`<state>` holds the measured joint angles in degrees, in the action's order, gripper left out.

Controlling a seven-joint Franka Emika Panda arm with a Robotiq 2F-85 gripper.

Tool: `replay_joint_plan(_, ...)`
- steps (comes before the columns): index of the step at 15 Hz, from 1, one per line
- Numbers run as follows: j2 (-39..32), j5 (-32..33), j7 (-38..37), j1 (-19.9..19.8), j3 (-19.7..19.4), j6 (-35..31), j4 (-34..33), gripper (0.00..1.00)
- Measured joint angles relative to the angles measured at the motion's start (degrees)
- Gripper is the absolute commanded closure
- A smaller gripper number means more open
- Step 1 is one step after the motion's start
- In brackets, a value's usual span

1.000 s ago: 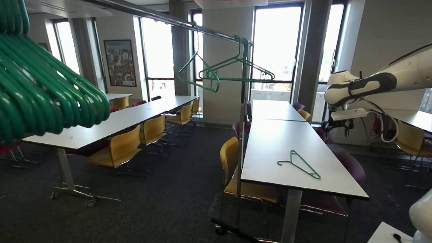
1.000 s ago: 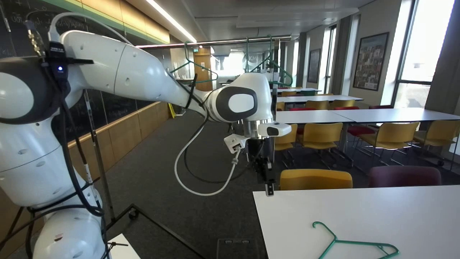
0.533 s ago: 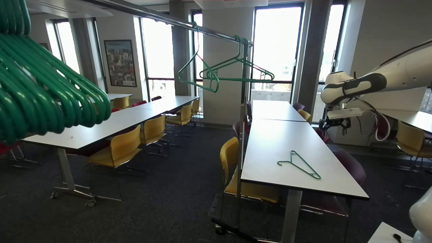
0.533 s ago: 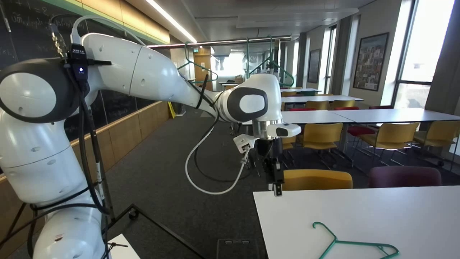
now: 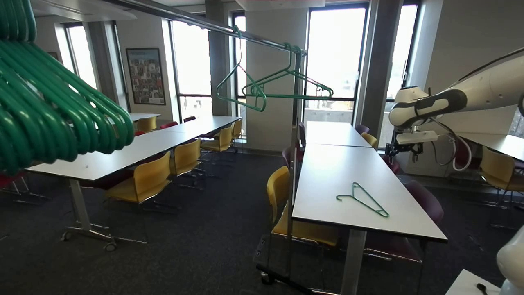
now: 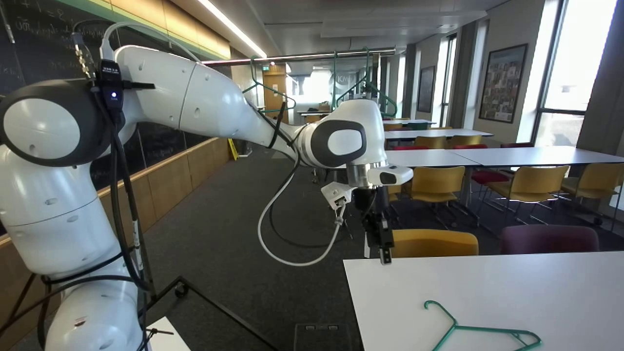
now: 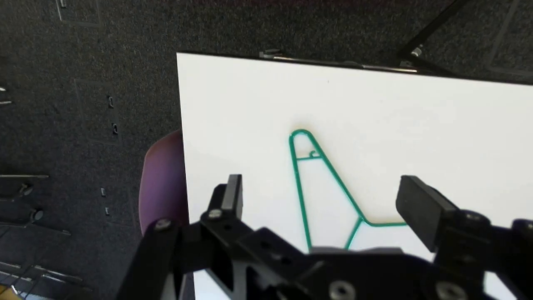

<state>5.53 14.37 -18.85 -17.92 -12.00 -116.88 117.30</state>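
Note:
My gripper (image 5: 403, 155) is open and empty, pointing down in the air. It also shows in an exterior view (image 6: 385, 257), from the side near the table's edge. In the wrist view the two black fingers (image 7: 322, 189) stand wide apart. Below them a green hanger (image 7: 341, 186) lies flat on a white table (image 7: 233, 104). Its hook end is hidden behind the right finger and its lower part behind the gripper body. The hanger shows in both exterior views (image 5: 365, 204) (image 6: 487, 329), apart from the gripper.
A metal rail (image 5: 262, 38) carries three green hangers (image 5: 282, 97) near its end and a thick row of hangers (image 5: 61, 114) close to the camera. The rack's post (image 5: 293, 172) stands beside the table. Yellow chairs (image 6: 434, 243) and purple chairs (image 6: 548, 239) stand at the table.
The arm and gripper have moved a little sideways, left in one exterior view and right in another. The hanger on the table has not moved.

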Motion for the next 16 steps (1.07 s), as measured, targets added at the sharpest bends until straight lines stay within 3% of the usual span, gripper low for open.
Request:
replay_joint_plan(3, -4.17, -0.52, 5.58, -0.01, -1.62, -8.04, -2.37, 0.0)
replay_joint_plan(5, -8.49, -5.05, 13.22, -0.03, -2.44, -11.5, -4.71, 0.0)
replay_joint_plan(8, -15.32, -16.77, 26.25, -0.31, -2.56, -11.05, -8.82, 0.0)
replay_joint_plan(11, -22.09, -24.12, 37.45, -1.69, -2.07, -5.45, -14.07, 0.0)
replay_joint_plan(13, -26.33, -23.57, 42.33, -2.87, -1.98, -0.49, -18.02, 0.0)
replay_joint_plan(16, -31.47, -17.57, 42.31, -3.37, -2.77, 0.8, -22.6, 0.0)
